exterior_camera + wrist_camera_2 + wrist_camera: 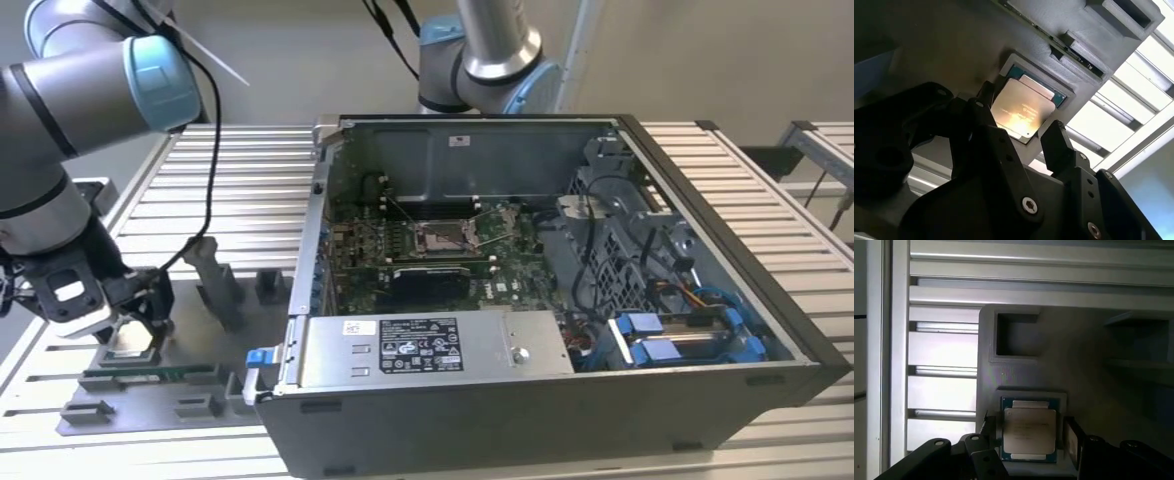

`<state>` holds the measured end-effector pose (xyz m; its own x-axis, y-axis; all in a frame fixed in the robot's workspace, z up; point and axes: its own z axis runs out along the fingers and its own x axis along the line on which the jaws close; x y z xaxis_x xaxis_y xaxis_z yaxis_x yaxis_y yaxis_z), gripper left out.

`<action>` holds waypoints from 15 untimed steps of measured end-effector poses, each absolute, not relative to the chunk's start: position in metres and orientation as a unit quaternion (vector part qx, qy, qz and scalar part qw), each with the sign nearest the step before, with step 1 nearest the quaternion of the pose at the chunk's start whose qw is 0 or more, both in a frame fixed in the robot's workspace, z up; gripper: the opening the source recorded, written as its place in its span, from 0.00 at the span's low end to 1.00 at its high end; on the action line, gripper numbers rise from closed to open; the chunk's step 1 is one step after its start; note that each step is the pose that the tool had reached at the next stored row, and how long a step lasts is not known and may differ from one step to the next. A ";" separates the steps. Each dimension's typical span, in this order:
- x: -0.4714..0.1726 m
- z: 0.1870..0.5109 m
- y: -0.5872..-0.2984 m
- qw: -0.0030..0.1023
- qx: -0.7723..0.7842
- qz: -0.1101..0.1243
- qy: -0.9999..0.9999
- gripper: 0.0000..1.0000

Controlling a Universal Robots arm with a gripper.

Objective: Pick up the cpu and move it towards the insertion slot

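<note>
Open computer case (467,430) at the exterior view's right, insertion slot (441,237) on the motherboard (400,255) inside. Grey holder tray (187,345) at the exterior view's left, beside the case. Seated flat in its square recess: the cpu (1029,435). Gripper (130,325) low over it, jaws apart, one at each side.

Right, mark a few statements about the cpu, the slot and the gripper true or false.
1. The cpu sits in the slot. False: it lies in a grey holder outside the case.
2. The fingers stand on either side of the cpu. True.
3. The case is open, with the slot in plain sight. True.
4. The gripper is inside the case. False: it is over the holder, to the exterior view's left of the case.
</note>
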<state>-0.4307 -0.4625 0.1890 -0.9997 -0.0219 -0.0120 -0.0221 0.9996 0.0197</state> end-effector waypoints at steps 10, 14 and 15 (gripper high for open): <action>-0.431 0.186 -0.463 0.006 -0.011 0.010 1.000 1.00; -0.431 0.186 -0.463 0.006 -0.011 0.010 1.000 1.00; -0.431 0.186 -0.463 0.006 -0.011 0.010 1.000 1.00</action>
<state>-0.4307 -0.4625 0.1860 -0.9997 -0.0223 -0.0121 -0.0225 0.9996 0.0196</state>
